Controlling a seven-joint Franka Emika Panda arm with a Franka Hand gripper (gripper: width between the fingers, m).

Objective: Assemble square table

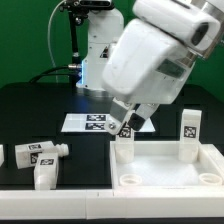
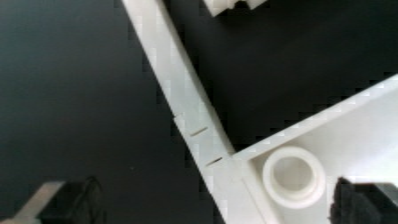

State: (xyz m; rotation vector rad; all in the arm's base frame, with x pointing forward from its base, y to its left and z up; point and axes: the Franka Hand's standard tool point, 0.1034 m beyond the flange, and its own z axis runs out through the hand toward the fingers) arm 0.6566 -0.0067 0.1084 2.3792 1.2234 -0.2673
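The white square slab [image 1: 168, 172], with a raised rim, lies at the exterior view's lower right. One tagged white leg [image 1: 190, 133] stands upright at its far right corner. My gripper [image 1: 132, 121] hangs over the slab's far left corner, next to another upright tagged white leg [image 1: 127, 127]. In the wrist view my gripper [image 2: 214, 205] is open. Its dark fingertips [image 2: 63, 200] stand wide apart on either side of the slab's corner, where an empty round hole [image 2: 294, 172] shows. Nothing is held between them.
Two tagged legs [image 1: 38, 153] [image 1: 45, 176] lie on the black table at the exterior view's left. The marker board [image 1: 90, 122] lies behind them. A long white bar [image 2: 175, 90] runs along the slab's corner in the wrist view.
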